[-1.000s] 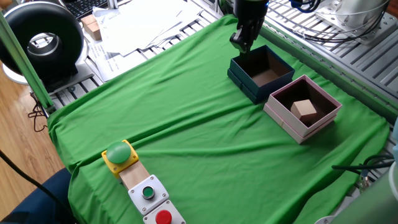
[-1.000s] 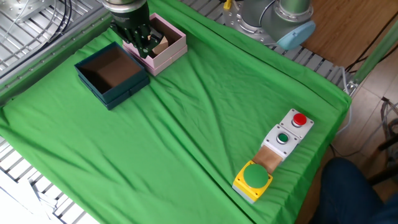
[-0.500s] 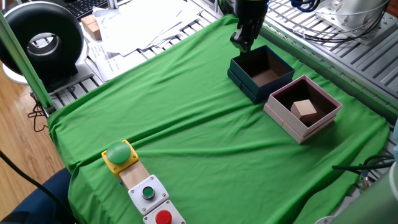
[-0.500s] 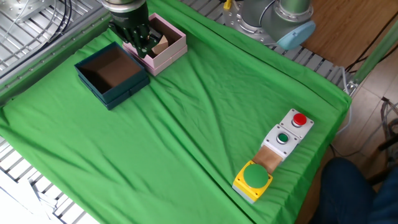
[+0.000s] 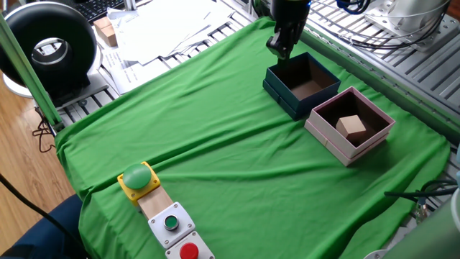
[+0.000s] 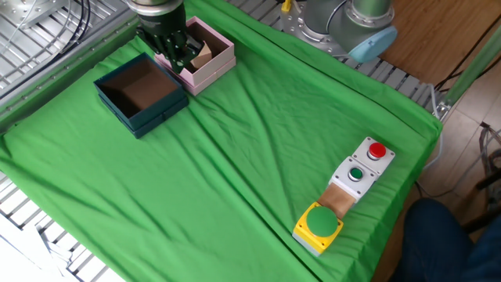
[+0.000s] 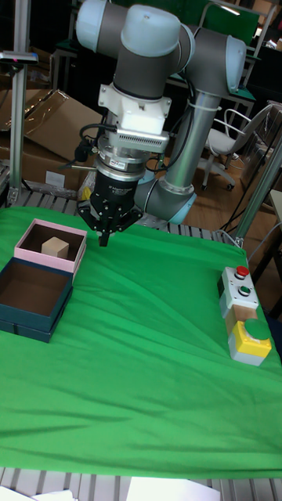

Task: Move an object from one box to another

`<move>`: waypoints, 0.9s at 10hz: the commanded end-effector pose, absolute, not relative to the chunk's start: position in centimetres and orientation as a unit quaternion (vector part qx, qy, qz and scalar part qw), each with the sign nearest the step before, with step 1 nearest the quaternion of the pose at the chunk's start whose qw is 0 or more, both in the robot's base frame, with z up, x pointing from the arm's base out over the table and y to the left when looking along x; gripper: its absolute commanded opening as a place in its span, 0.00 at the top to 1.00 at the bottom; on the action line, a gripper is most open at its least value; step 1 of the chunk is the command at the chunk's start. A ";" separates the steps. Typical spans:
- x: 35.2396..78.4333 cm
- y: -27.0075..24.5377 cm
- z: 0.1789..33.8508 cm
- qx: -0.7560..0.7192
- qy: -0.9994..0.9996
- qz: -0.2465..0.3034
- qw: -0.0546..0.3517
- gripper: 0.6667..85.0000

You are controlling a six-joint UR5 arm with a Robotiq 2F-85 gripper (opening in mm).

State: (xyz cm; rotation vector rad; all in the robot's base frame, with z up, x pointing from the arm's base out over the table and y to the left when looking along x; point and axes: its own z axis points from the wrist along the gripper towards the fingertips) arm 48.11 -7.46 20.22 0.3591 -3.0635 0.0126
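The object, a small tan wooden cube (image 5: 351,126) (image 7: 55,247), lies in the pale-pink box (image 5: 327,134) (image 6: 221,52) (image 7: 27,239). Directly beside it stands the dark navy box (image 5: 286,95) (image 6: 145,121) (image 7: 31,325) with nothing on its brown floor. My gripper (image 5: 281,49) (image 6: 178,56) (image 7: 104,237) hangs in the air close to both boxes, fingers together and holding nothing. In the tall fixed view it is just right of the pink box. In the other fixed view it covers part of the cube (image 6: 203,55).
A green cloth (image 5: 215,144) covers the table. A button panel with a yellow-based green button (image 5: 138,178) (image 6: 320,224) (image 7: 251,335) and small green and red buttons sits far from the boxes. Papers (image 5: 165,29) and a black round device (image 5: 49,44) lie past the cloth edge.
The gripper has moved very slightly sideways. The cube and both boxes have not moved.
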 end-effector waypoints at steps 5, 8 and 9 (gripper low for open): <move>41.8 -16.9 15.7 0.268 -0.963 0.025 0.029 0.64; 39.2 -18.6 13.0 0.312 -0.949 0.024 0.031 0.49; 38.3 -17.7 12.7 0.312 -0.950 0.001 0.029 0.49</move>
